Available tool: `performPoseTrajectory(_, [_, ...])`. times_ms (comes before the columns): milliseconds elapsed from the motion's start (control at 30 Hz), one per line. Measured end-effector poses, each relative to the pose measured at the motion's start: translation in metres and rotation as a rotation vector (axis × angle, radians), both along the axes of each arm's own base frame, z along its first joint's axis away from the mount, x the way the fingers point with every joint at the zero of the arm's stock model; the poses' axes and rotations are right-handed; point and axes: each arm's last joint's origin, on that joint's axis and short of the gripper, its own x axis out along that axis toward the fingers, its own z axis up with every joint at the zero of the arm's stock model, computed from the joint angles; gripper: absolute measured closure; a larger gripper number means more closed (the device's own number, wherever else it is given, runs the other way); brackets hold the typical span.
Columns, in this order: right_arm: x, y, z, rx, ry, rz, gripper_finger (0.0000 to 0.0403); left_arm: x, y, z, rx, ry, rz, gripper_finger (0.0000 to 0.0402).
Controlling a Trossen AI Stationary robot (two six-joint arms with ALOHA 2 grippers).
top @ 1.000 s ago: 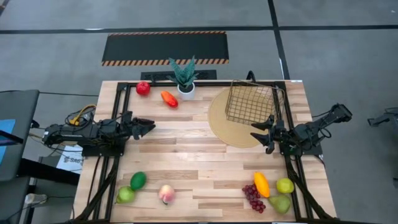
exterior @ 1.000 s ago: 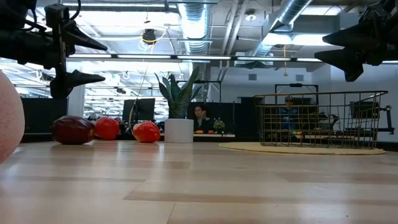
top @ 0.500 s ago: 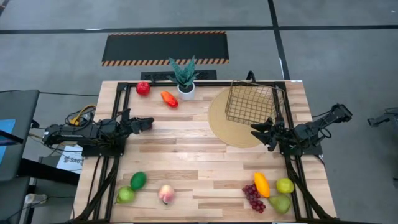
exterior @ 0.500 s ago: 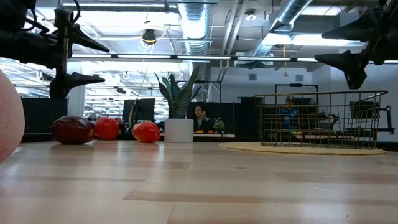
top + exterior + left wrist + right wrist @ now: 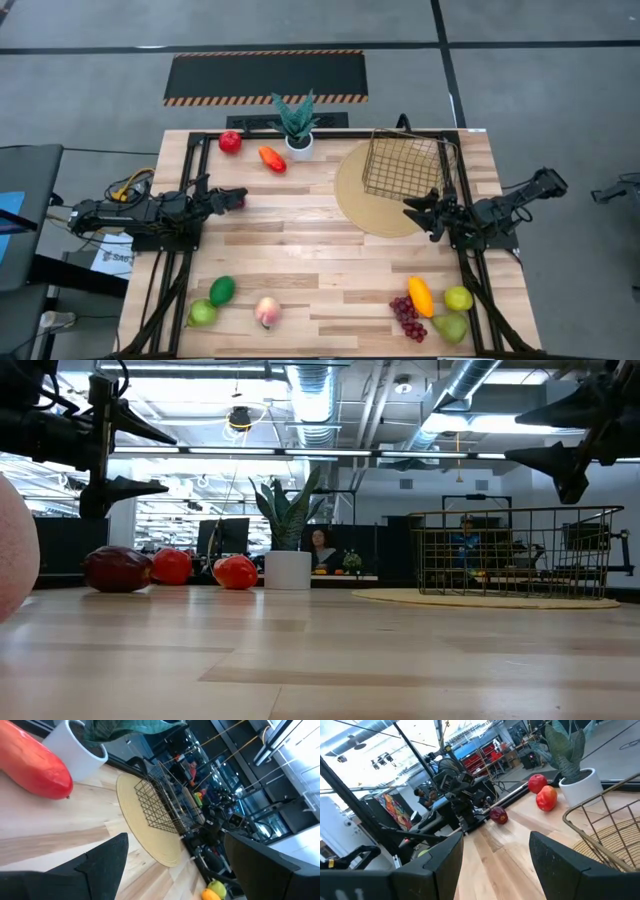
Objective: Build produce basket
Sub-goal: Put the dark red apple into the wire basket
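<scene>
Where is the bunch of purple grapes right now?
In the high view, the purple grapes lie at the table's near right corner, just left of the yellow-orange mango and the pear, well away from the basket.

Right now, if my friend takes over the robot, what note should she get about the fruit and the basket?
Left tool: open, empty, raised over the table's left side.
Right tool: open, empty, raised over the near edge of the round mat.
Basket: sits on the mat at the far right, nothing in it.
Produce: red apple and pepper at the far edge by the potted plant; avocado, green apple and peach near left; mango, grapes, another green apple and pear near right.
Done: nothing yet.
Left: move every piece into the basket.
</scene>
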Motion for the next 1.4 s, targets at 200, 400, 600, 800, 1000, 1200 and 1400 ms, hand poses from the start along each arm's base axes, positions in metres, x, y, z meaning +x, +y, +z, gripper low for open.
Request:
performPoseTrajectory(200, [0.001, -0.005, 0.000, 0.004, -0.004, -0.058, 0.0153, 0.000, 0.000, 0.004, -0.001, -0.037, 0.003, 0.0085])
performPoseTrajectory(400, [0.000, -0.011, 0.011, 0.056, -0.113, -0.118, 0.0153, -0.001, 0.002, 0.005, -0.030, -0.072, 0.087, 0.0085])
performPoseTrajectory(600, [-0.004, -0.020, 0.032, 0.076, -0.201, -0.205, 0.0152, -0.001, 0.002, 0.006, -0.083, -0.112, 0.097, 0.0085])
performPoseTrajectory(800, [-0.011, -0.025, 0.062, 0.017, -0.254, -0.235, 0.0132, -0.004, 0.001, 0.026, -0.058, -0.155, 0.019, 0.0082])
performPoseTrajectory(1000, [-0.021, -0.028, 0.094, -0.100, -0.267, -0.277, 0.0099, -0.016, 0.001, 0.063, 0.054, -0.206, 0.021, 0.0057])
performPoseTrajectory(1200, [-0.017, -0.027, 0.126, -0.223, -0.210, -0.315, 0.0083, -0.023, 0.001, 0.096, 0.115, -0.197, 0.026, 0.0035])
performPoseTrajectory(1400, [-0.002, -0.028, 0.156, -0.293, -0.080, -0.349, 0.0082, -0.018, 0.000, 0.127, 0.157, -0.041, -0.004, 0.0032])
